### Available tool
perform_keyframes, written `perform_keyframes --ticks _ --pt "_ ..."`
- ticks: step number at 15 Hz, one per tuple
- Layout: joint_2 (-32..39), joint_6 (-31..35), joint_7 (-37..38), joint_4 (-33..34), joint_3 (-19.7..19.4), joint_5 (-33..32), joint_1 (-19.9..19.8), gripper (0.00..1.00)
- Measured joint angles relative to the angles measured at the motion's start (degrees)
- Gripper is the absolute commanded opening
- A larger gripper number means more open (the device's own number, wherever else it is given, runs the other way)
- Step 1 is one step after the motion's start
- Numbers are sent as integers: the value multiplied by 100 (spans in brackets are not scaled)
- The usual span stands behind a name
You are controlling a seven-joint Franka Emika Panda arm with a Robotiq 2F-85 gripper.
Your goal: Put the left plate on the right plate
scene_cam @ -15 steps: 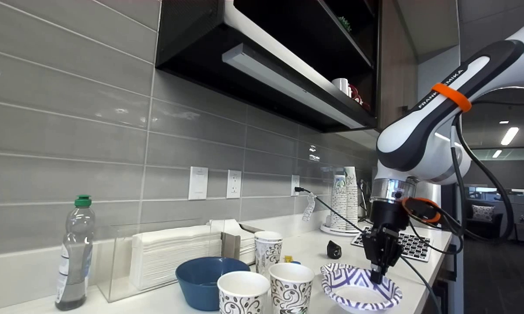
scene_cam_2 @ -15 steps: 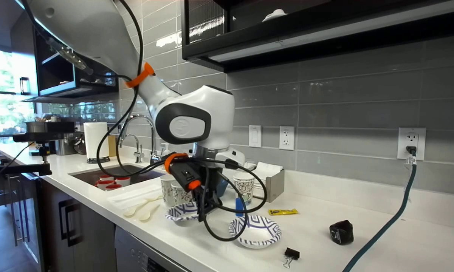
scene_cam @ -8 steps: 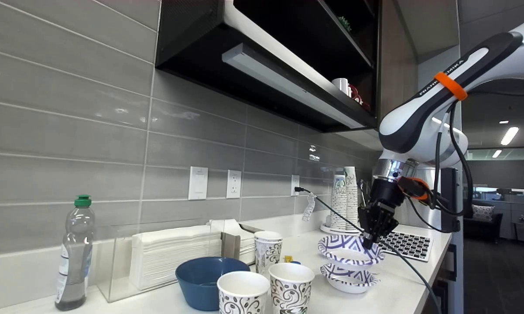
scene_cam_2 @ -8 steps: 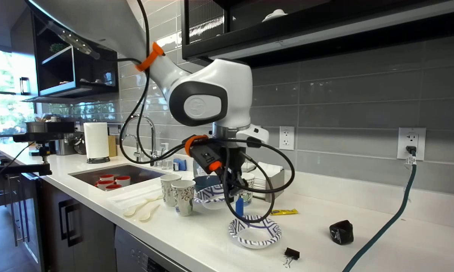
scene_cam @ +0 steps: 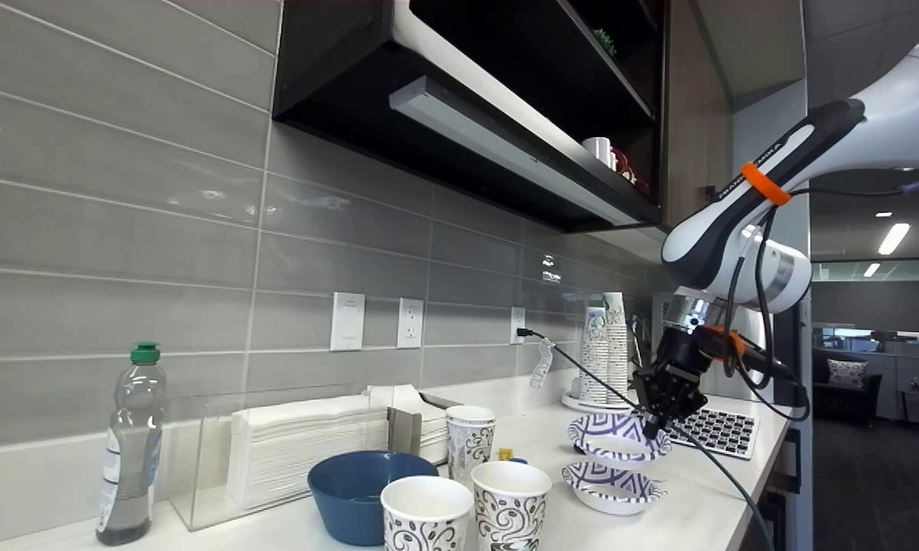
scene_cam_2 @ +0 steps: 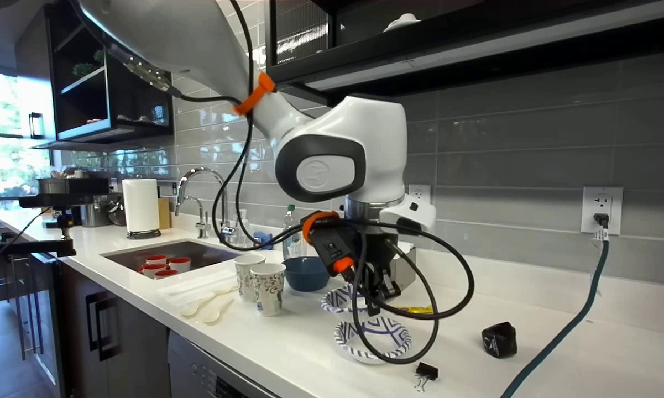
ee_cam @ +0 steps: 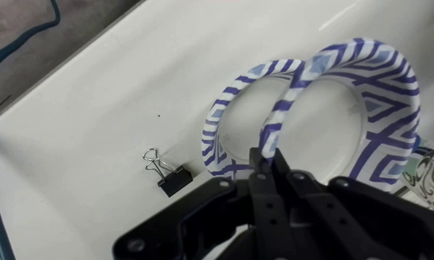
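Above the surface [ee_cam: 104, 126], our jaws, clamped on the left plate [ee_cam: 339, 115], now bring it nearer the right plate [ee_cam: 251, 117], so we judge stacking close.

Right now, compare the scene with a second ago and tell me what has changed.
The tool has carried the held plate rightward in an exterior view, closer to the resting plate, and seemingly higher. The wrist view shows its rim in the tool's grip; no release shows. The resting plate, blue bowl, front paper cups and binder clip stayed put.
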Motion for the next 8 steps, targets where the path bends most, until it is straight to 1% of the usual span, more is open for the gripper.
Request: perform_keyframes --ticks 8 --pt "628 116 0 220 14 586 -102 1"
